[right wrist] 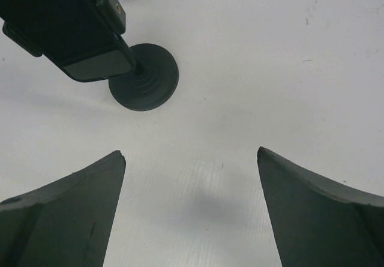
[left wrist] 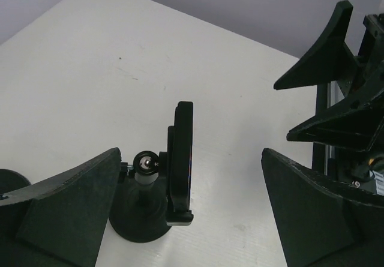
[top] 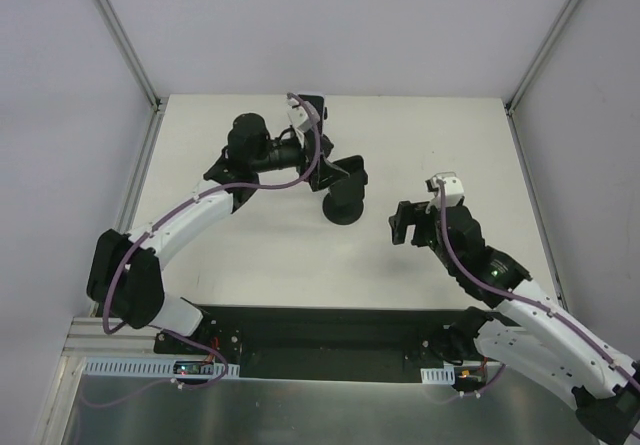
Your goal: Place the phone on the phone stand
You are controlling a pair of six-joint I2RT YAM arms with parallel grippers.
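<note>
The black phone stands edge-on in the cradle of the phone stand, a black holder on a round base with a ball joint. My left gripper is open wide, with one finger on each side of the phone and touching neither it nor the stand. From above, the phone sits tilted over the stand's base, just ahead of the left gripper. My right gripper is open to the right of the stand, holding nothing. In the right wrist view the phone and the stand's base lie ahead of the right gripper.
The white table is walled by pale panels with metal rails at its left and right edges. The right gripper shows at the right of the left wrist view, close to the left gripper's right finger.
</note>
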